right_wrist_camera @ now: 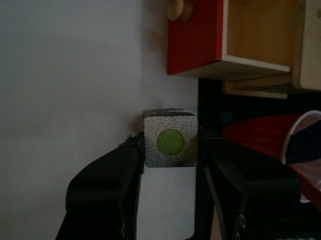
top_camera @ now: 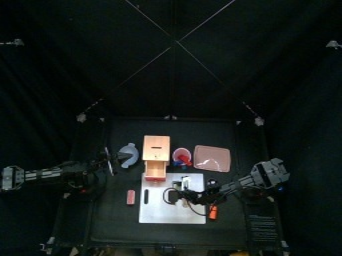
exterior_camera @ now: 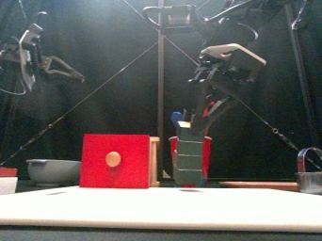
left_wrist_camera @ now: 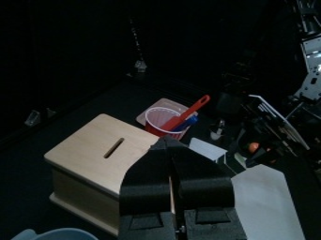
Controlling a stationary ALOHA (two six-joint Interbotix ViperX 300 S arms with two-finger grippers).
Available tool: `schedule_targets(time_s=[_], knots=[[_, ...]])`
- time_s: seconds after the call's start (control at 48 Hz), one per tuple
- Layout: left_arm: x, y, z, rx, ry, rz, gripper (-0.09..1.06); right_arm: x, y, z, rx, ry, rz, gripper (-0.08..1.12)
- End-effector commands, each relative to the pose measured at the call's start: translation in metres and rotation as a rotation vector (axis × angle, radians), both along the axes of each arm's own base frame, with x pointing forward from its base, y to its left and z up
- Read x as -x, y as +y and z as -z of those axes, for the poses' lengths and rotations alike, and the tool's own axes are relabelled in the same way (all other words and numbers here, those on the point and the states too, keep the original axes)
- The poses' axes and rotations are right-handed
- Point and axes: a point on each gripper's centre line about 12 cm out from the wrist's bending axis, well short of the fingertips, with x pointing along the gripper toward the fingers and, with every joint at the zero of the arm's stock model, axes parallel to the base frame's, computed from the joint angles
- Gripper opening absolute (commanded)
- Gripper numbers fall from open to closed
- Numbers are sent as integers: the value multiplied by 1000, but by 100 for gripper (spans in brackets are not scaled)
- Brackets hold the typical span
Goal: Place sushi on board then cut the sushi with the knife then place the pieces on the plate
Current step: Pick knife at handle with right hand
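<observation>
Top cam: high up, looks down, surface [top_camera: 107,222] fills frame's lower half. Front cam: surface height, close, level. Wrist cams: ride each wrist, near. All four catch the wooden box [top_camera: 158,158].

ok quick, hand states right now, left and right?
Left hand: closed, holding nothing.
Right hand: closed on the sushi roll.

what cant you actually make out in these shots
- Sushi roll block count in the top view: the right gripper covers it.
- Whether the roll's base rests on the white board: hidden in the right wrist view, unclear in the front view.
- Small red thing left of the board: too small in the top view to name.
</observation>
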Motion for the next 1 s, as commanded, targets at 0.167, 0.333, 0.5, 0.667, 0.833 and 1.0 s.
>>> schedule_targets(time_s=[0.167,0.333,0.5,0.667,0.833,1.0], knots=[[-1,3,-6,-11,-17,-16,13,-9,17,-5,-37,-21,-20,77],[1,7,-6,-11,-17,-37,13,-12,24,-6,-97,-17,5,99],[2,10,-6,-9,-16,-52,13,-14,36,-10,-117,-30,-6,104],[2,10,-4,-5,-13,-55,13,-11,44,-15,-180,-38,25,104],[2,9,-6,-6,-17,-50,13,5,30,-16,-240,-77,118,104],[1,9,-7,-22,-13,-44,13,38,2,-30,-366,-161,241,104]])
